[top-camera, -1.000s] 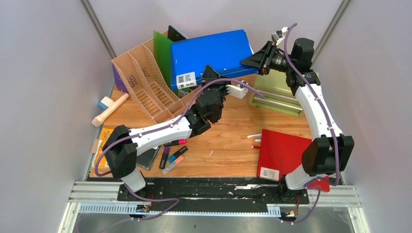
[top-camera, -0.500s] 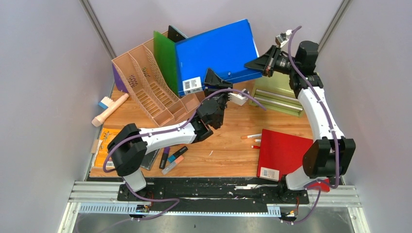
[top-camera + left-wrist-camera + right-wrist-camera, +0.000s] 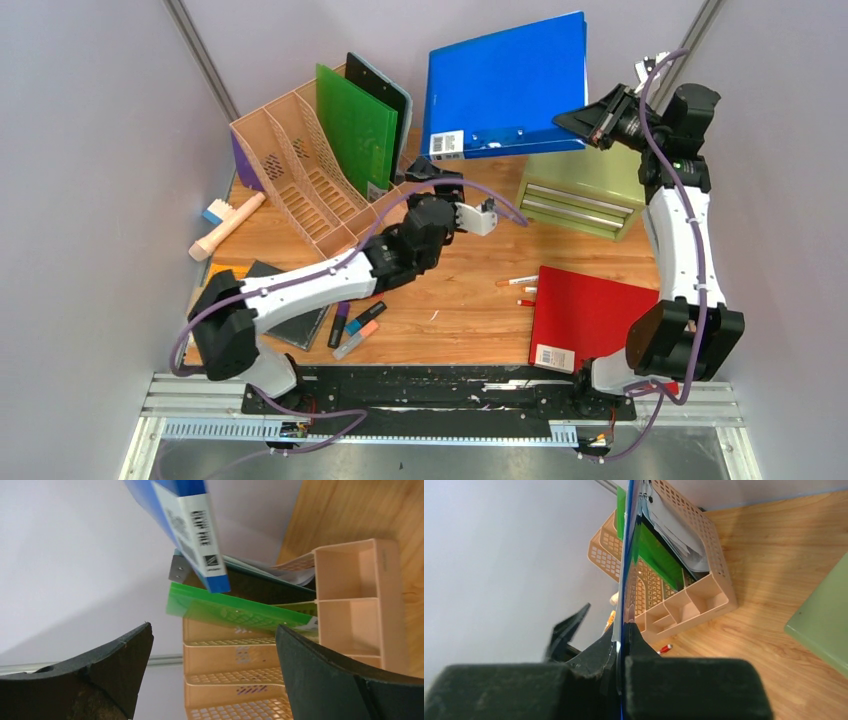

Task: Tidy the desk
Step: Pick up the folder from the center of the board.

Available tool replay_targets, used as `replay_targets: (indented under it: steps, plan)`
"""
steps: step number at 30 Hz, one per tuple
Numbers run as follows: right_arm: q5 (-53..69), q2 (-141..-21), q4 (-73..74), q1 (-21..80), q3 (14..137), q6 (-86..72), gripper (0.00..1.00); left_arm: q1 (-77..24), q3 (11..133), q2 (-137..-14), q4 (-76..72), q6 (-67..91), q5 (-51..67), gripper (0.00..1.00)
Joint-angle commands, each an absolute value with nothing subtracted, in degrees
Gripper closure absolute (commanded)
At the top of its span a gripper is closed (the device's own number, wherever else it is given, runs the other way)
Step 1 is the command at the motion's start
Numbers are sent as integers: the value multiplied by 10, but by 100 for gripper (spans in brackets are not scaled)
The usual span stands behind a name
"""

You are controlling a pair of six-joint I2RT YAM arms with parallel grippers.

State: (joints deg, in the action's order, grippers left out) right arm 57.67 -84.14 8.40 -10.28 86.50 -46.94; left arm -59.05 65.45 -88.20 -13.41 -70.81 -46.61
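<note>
My right gripper [image 3: 582,122] is shut on the right edge of a blue folder [image 3: 505,85] and holds it upright in the air above the back of the desk [image 3: 470,290]. The right wrist view shows the folder's thin edge [image 3: 626,555] pinched between the jaws of that gripper [image 3: 625,632]. My left gripper [image 3: 428,172] stands wide open below the folder's labelled corner [image 3: 187,525], apart from it. Nothing lies between the fingers of the left gripper [image 3: 214,627]. Behind it stands a peach file rack [image 3: 300,170] holding a green folder [image 3: 355,125].
A green drawer cabinet [image 3: 580,190] sits at the back right and a red folder [image 3: 585,310] at the front right. Loose pens [image 3: 520,285], markers [image 3: 355,325], a dark notebook [image 3: 300,320] and a brush [image 3: 228,225] lie on the wood.
The right gripper has raised the blue folder up and to the right, off the rack. The left gripper has opened wide and now sits below the folder.
</note>
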Motion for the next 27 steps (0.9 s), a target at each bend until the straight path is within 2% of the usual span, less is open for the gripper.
replay_targets:
  steps: [1, 7, 16, 21, 27]
  plan:
    - [577, -811, 112, -100, 921, -352, 100, -580, 780, -813, 170, -461, -363, 0]
    - [581, -778, 221, -100, 955, -192, 100, -510, 929, -804, 375, -325, -170, 0]
    - [610, -717, 385, -85, 937, 22, 100, -335, 1125, -847, 469, -237, 142, 0]
    - [631, -697, 486, -64, 935, 150, 100, -281, 1165, -865, 496, -251, 284, 0]
    - [648, -679, 557, -29, 918, 237, 100, -263, 1192, -889, 547, -295, 385, 0]
